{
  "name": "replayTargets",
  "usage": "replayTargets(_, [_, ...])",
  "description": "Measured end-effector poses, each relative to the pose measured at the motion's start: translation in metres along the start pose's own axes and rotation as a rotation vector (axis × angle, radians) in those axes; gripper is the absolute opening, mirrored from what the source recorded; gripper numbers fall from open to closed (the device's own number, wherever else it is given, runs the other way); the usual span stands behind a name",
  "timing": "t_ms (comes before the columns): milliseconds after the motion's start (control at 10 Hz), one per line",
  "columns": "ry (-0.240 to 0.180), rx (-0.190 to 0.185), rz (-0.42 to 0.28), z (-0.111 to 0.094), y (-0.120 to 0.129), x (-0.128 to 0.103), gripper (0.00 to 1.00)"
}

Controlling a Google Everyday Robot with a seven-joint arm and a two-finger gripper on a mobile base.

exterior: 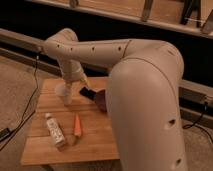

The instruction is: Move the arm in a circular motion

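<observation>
The arm [145, 100] is filling the near right of the view, its thick beige segment rising in front of the table's [50, 152] right edge and hiding that side. Near the front left corner of the wooden table, a white bottle [54, 131] is lying on its side, and an orange carrot [77, 125] is lying just beside it, towards the middle. Farther back, the arm is bending at a broad elbow and reaching left above the table, then turning down at a second joint over the back left part. The gripper [80, 81] is hanging there, pointing down over the back edge; it is partly open. A white cup [65, 94] is standing just below it, near the back left corner. A dark flat object [87, 92] is lying right of the cup, and a dark bowl [101, 101] is showing partly behind the big arm segment. Black cables [30, 107] are trailing over the floor beyond the left edge.
</observation>
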Motion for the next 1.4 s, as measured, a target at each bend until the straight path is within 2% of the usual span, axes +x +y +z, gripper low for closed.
replayTargets(200, [0.004,-0.010,-0.023,0.011,0.001,0.028,0.65])
replayTargets(400, [0.007,-0.010,-0.024,0.022,-0.012,0.057,0.65])
replayTargets(800, [0.043,-0.002,0.048,0.041,-0.060,0.092,0.65])
replayTargets(1000, [0.048,-0.010,0.102,0.046,-0.087,0.097,0.65])
replayTargets(1100, [0.050,-0.019,0.137,0.047,-0.109,0.095,0.65])
replayTargets(1400, [0.040,-0.036,0.217,0.042,-0.156,0.080,0.65])
